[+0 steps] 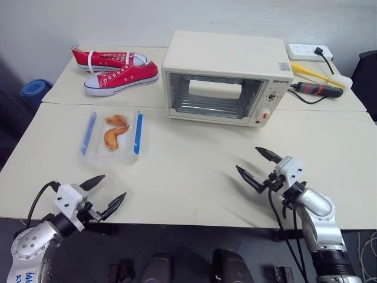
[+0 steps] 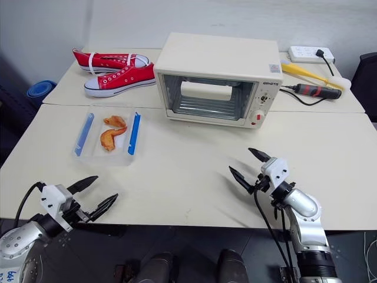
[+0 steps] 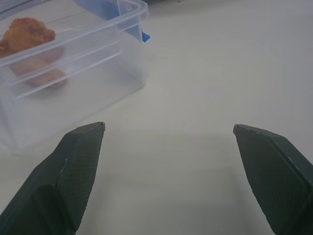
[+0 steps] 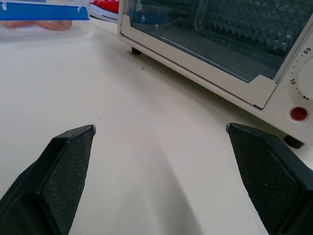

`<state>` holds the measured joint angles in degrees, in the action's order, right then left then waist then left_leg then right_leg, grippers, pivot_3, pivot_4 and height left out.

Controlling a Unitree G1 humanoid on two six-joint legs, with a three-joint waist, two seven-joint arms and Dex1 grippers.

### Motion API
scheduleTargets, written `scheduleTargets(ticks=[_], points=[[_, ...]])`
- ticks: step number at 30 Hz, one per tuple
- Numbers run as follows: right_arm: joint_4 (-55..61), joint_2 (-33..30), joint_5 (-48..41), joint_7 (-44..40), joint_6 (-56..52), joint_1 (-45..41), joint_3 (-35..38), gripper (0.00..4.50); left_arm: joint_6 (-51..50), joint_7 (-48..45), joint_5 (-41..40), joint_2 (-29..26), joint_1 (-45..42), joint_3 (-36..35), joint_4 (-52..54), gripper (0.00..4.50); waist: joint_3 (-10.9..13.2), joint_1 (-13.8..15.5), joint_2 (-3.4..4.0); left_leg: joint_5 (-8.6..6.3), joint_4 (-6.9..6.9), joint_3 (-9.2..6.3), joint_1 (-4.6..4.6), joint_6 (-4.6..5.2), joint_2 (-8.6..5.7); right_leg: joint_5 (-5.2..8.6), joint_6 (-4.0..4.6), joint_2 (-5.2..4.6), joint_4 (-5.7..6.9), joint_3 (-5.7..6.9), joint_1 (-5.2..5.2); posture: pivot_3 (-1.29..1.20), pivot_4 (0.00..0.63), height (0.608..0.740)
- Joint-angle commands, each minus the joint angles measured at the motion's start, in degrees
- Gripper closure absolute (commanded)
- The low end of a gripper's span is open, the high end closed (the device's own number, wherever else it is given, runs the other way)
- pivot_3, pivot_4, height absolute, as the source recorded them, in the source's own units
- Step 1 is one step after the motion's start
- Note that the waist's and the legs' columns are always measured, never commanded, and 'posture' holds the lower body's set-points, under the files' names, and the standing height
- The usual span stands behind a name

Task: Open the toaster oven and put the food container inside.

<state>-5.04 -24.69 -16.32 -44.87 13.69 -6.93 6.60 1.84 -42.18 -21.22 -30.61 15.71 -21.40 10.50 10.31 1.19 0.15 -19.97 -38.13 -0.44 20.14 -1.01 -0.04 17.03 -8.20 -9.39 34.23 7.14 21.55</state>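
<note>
Both arms are reaching level over the near table edge; the left gripper point(image 1: 108, 192) and the right gripper point(image 1: 258, 165) are standing wide open, holding nothing. The food container point(image 1: 113, 135) is lying left of the closed toaster oven point(image 1: 226, 78), keeping orange-brown pieces inside.

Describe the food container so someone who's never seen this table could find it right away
Start at the cream-white toaster oven standing at the middle of the table. The food container lies on the tabletop nearer the robot and to its left, in front of the red sneakers. It is the only see-through box: low, rectangular, with two blue side clips and orange-brown food pieces inside.
</note>
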Motion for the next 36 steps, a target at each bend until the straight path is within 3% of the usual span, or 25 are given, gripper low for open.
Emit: scheduleTargets(ticks=[1, 6, 9, 16, 23, 28, 35, 36], points=[[2.04, -0.5, -1.6, -1.03, -0.44, -0.63, -0.11, 0.03, 0.87, -0.96, -0.77, -0.84, -0.4, -0.19, 1.45, 0.0, 0.0, -0.03, 0.0, 0.0, 0.0, 0.0, 0.0, 0.0, 0.0, 0.0, 0.0, 0.0, 0.0, 0.0, 0.0, 0.0, 0.15, 0.74], [10.19, -3.25, -8.39, -0.66, -14.82, -7.84, 0.44, 0.03, -13.64, -5.55, -20.36, -5.37, -5.09, -3.49, 9.59, 0.0, 0.05, -0.13, 0.05, 0.0, -0.07, -0.03, 0.02, 0.0, 0.06, 0.0, 0.0, 0.0, 0.09, 0.01, 0.03, 0.0, 0.15, 0.74], [11.13, -4.62, -11.39, 0.89, -24.17, -15.0, 0.52, 0.03, -18.8, -3.99, -25.49, -8.19, -12.05, -3.78, 11.02, 0.0, 0.05, -0.13, 0.07, 0.0, -0.11, -0.07, 0.0, -0.01, 0.07, -0.01, 0.01, 0.0, 0.19, -0.03, 0.03, 0.0, 0.15, 0.74], [2.19, -3.25, -9.25, 2.93, -31.75, -29.78, -1.22, 0.03, -21.78, -0.34, -24.49, -7.56, -26.03, -0.16, 8.14, 0.0, 0.05, -0.33, 0.06, 0.0, -0.05, -0.06, 0.07, -0.01, -0.01, -0.01, 0.01, 0.0, 0.05, 0.06, 0.05, 0.0, 0.15, 0.74], [-2.23, -0.16, -6.93, 2.98, -31.58, -35.94, -3.25, 0.03, -22.84, 1.18, -22.97, -6.03, -28.62, 2.51, 9.15, 0.0, 0.05, -1.5, 0.06, 0.0, -0.02, -0.06, 0.08, -0.02, -0.01, -0.02, -0.01, 0.0, 0.03, 0.08, 0.05, 0.0, 0.15, 0.74], [2.48, 0.24, -9.64, -0.66, -34.17, -34.57, -4.04, 0.03, -23.58, 2.36, -22.32, -5.88, -27.81, 2.46, 9.2, 0.0, 0.05, -1.81, 0.06, 0.0, 0.0, -0.06, 0.09, -0.03, 0.02, -0.02, -0.01, 0.03, 0.03, 0.08, 0.08, 0.0, 0.15, 0.74], [10.67, -3.45, -8.99, -6.97, -33.24, -25.4, -5.62, 0.03, -25.84, 4.18, -21.09, -5.9, -32.5, 2.94, 3.67, 0.0, 0.05, -1.36, 0.06, 0.0, -0.03, -0.05, 0.11, -0.02, 0.01, -0.03, -0.03, 0.03, 0.0, 0.06, 0.08, 0.0, 0.15, 0.74], [11.04, -3.97, -8.39, -7.52, -32.23, -24.12, -5.81, 0.01, -25.64, 3.72, -20.47, -6.04, -33.77, 3.32, 2.2, 0.19, 0.05, -1.36, 0.06, 0.0, -0.03, -0.04, 0.11, -0.02, 0.0, -0.03, -0.03, 0.03, 0.01, 0.06, 0.08, 0.0, 0.15, 0.74]])
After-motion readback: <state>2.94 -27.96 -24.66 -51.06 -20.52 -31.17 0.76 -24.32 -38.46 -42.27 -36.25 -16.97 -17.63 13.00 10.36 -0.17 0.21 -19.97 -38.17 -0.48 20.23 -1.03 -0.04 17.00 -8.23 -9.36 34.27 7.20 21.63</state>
